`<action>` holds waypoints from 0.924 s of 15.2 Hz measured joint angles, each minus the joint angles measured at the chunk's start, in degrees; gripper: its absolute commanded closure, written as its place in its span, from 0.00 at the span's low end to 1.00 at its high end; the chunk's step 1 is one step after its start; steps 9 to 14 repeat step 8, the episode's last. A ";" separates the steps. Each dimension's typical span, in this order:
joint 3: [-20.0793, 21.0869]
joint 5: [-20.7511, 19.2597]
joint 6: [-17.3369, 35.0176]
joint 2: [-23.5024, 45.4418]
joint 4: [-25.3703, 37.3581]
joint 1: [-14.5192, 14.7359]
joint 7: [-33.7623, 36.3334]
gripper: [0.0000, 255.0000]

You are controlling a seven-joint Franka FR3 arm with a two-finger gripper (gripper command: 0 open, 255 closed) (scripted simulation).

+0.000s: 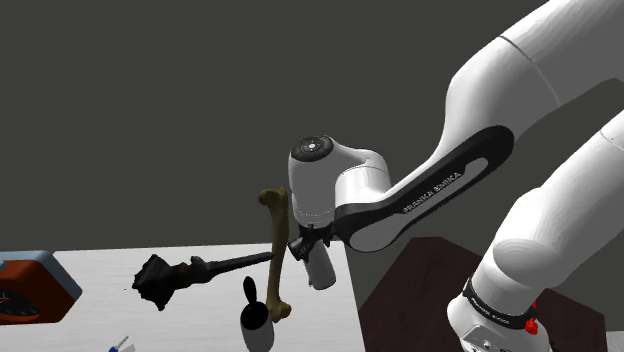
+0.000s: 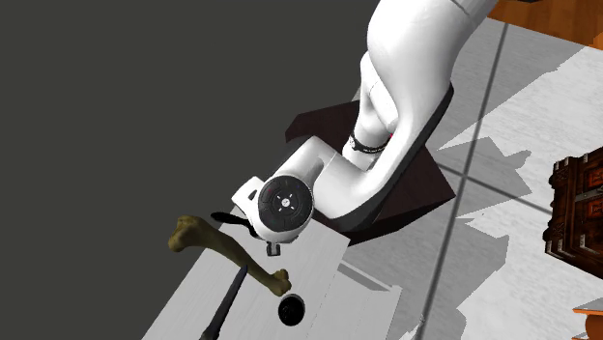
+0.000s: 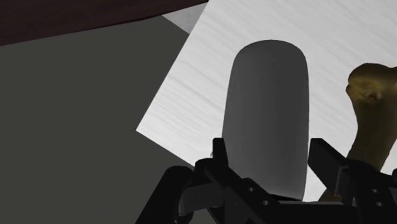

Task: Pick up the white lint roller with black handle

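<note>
The lint roller [image 3: 267, 95] is seen clasped between the 2 fingers [image 3: 219, 159] of the hand [image 3: 270, 153], which are closed part-way onto its pale sides. Its long axis runs straight out from the hand, over the corner of the desk [image 3: 197, 70]. A bone [image 3: 369, 108] stands just beside it. The roller's near end is hidden behind the fingers. Whether its far end rests on the desk or hangs clear cannot be made out.
</note>
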 measured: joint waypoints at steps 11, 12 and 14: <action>-2.38 4.09 -6.33 -5.00 2.28 2.10 -4.13 1.00; -2.38 4.09 -6.33 -5.00 2.28 2.10 -4.13 1.00; -2.38 4.09 -6.33 -5.00 2.28 2.10 -4.13 1.00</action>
